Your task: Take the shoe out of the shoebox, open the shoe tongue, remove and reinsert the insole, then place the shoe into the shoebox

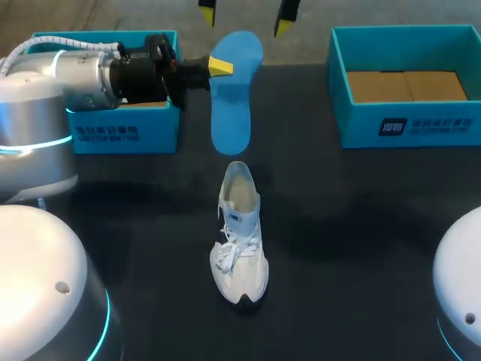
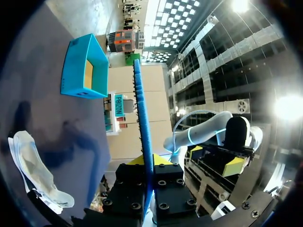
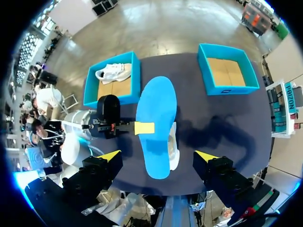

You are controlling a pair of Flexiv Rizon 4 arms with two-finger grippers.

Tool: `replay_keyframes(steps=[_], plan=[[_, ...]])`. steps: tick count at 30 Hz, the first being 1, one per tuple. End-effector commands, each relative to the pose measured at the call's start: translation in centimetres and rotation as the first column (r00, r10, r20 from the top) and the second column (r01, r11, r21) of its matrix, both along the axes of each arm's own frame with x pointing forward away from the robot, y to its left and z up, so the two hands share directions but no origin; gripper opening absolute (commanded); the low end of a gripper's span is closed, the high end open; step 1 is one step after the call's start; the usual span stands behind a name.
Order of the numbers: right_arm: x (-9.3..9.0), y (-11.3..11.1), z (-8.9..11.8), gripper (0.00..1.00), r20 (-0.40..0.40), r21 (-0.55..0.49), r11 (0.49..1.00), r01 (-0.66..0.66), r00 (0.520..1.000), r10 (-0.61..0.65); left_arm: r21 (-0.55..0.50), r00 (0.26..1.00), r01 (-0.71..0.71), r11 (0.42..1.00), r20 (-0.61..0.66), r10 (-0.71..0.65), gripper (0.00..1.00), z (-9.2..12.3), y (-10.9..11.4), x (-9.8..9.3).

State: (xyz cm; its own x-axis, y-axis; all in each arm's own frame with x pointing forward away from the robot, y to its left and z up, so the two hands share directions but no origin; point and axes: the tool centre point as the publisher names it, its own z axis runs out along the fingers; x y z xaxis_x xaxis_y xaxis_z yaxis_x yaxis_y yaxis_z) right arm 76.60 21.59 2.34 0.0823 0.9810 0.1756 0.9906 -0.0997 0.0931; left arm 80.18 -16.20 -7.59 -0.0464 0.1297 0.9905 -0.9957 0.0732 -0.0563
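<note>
Your left gripper (image 1: 220, 66) pinches the blue insole (image 1: 233, 105) in the air, and your right gripper (image 1: 246, 16) hangs above it with its fingers spread wide.
The white shoe (image 1: 239, 241) stands on the dark table (image 1: 361, 226) below the insole, toe toward you. From your right wrist, the insole covers most of it. Your left arm (image 1: 83, 75) crosses the left shoebox (image 1: 128, 131), which holds a second white shoe (image 3: 113, 72). The right shoebox (image 1: 406, 124) sits well apart, its cardboard floor showing.
</note>
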Motion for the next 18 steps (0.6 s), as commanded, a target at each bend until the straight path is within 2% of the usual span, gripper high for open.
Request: replay_keyframes(steps=[1,8,12,18], plan=[[0.0,-1.8,-0.9,1.0,0.023,0.251,0.968,-0.02,1.0,0.015,0.003,1.0,0.001,1.0,0.001,-0.001,0.0,0.0,0.0,0.1],[0.2,-3.2,-1.2,1.0,0.037,0.361,0.932,-0.019,0.999,0.006,0.003,1.0,0.001,1.0,0.001,-0.001,0.0,0.0,0.0,0.1],[0.3,-4.0,-1.5,1.0,0.049,0.473,0.88,-0.031,0.999,0.009,0.003,1.0,0.001,1.0,0.001,-0.001,0.0,0.0,0.0,0.1],[0.3,-5.0,-2.1,1.0,0.07,0.58,0.813,-0.052,0.997,0.014,0.003,1.0,0.001,1.0,0.001,-0.001,0.0,0.0,0.0,0.1]])
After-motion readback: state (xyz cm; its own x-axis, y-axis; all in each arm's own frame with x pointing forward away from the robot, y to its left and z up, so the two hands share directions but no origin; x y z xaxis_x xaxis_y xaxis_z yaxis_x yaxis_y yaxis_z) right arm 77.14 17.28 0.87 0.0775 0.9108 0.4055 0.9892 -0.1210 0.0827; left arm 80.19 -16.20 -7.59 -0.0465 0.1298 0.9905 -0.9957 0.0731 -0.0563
